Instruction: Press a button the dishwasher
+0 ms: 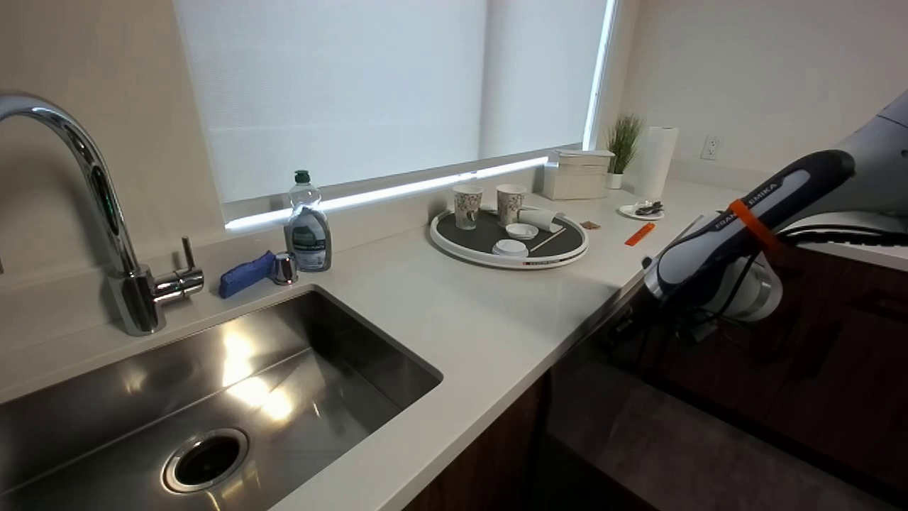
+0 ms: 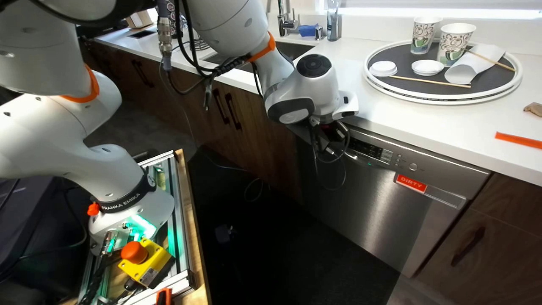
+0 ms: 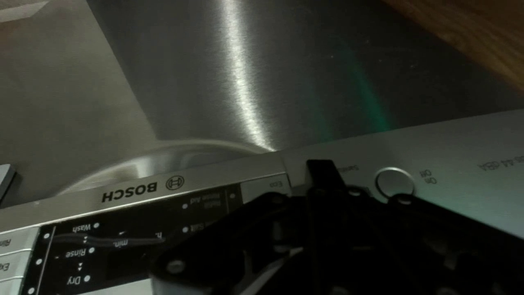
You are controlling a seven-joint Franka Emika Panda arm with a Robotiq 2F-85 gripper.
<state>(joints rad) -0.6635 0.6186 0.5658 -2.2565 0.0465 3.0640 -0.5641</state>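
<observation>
Kitchen countertop (image 2: 423,120), white. My gripper (image 3: 322,168): fingers drawn together, at the control strip (image 3: 223,175); contact I cannot tell. Dishwasher (image 2: 381,199): steel-fronted, below the countertop, front facing roughly toward my arm's base (image 2: 156,214), strip running lengthwise along the countertop's edge.

Tray (image 2: 423,90) on the worktop (image 1: 411,312), bearing two upright cups (image 2: 456,45), two lids (image 2: 383,69) and two sticks (image 2: 430,81); near it, box (image 1: 580,177), orange strip (image 1: 640,234) and bottle (image 1: 308,234); farther from it, sink (image 1: 333,408) and tap (image 1: 138,301).
</observation>
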